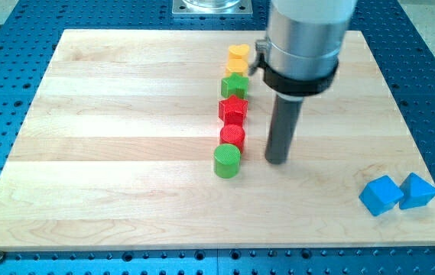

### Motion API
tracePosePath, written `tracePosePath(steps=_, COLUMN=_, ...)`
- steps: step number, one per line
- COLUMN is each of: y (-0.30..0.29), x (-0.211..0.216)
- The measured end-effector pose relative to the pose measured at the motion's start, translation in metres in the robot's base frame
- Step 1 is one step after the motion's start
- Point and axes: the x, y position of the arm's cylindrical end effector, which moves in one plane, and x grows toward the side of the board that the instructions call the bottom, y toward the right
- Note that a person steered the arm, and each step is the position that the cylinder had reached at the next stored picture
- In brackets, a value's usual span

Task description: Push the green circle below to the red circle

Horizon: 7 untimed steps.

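Observation:
The green circle (227, 161) sits near the board's middle. The red circle (232, 137) is just above it, slightly to its right, and touches or nearly touches it. My tip (277, 160) rests on the board to the right of both circles, about level with the green circle, with a gap between the tip and the blocks.
Above the red circle runs a column: a red star (233, 110), a green star (235, 85) and two yellow blocks (238, 58). A blue cube and a blue triangle lie at the view's lower right. The wooden board (110, 153) lies on a blue perforated table.

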Motion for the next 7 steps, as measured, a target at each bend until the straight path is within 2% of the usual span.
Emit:
tracePosePath(steps=1, y=-0.009, x=0.056)
tracePosePath(steps=2, y=-0.084, x=0.077)
tracePosePath(steps=3, y=-0.119, x=0.045)
tracePosePath(steps=4, y=-0.118, x=0.041)
tracePosePath(steps=5, y=-0.113, x=0.019)
tracePosePath(steps=7, y=-0.109, x=0.018)
